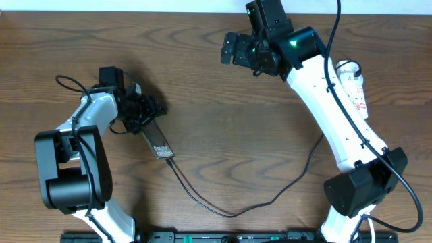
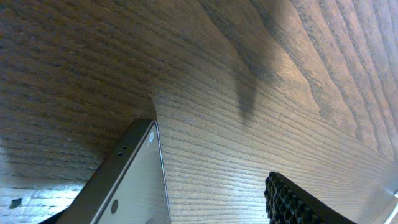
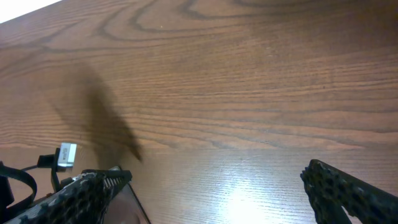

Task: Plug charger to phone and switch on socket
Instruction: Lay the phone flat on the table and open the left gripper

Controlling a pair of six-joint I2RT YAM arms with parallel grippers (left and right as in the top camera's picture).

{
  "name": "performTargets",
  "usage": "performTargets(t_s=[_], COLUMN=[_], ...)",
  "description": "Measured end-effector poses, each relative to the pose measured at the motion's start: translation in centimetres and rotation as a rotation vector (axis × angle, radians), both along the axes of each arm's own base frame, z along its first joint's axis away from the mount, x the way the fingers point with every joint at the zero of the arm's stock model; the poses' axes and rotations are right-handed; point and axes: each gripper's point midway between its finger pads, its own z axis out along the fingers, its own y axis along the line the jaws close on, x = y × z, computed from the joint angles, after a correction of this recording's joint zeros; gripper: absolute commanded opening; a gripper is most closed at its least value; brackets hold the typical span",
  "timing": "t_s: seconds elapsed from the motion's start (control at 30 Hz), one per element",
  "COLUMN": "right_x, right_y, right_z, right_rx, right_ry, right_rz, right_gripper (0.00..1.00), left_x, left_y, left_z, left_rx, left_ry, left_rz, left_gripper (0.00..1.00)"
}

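Note:
The phone lies slanted on the table at the left, its lettered end toward the front. The charger cable runs from that end in a loop across the front of the table toward the right arm; its plug tip meets the phone's short end. My left gripper is open over the phone's far end. The left wrist view shows the phone's edge and one finger apart from it. My right gripper is open and empty at the back. The white socket lies at the right.
The right arm's white link crosses in front of the socket and hides part of it. Thicker black robot cables loop by the left arm. The arm bases stand at the front edge.

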Motion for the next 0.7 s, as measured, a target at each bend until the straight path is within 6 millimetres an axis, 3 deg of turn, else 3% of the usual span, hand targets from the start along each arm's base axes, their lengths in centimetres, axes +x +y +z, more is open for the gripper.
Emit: performTargets(t_s=[0.7], right_x=[-0.03], right_y=[-0.01], right_z=[-0.02], right_rx=[-0.001], right_ry=[0.001], right_rz=[0.0], right_gripper=[0.99], left_x=[-0.29], left_y=[0.5], left_z=[-0.1], left_rx=[0.035], left_ry=[0.015], left_rz=[0.005], left_gripper=[0.7])
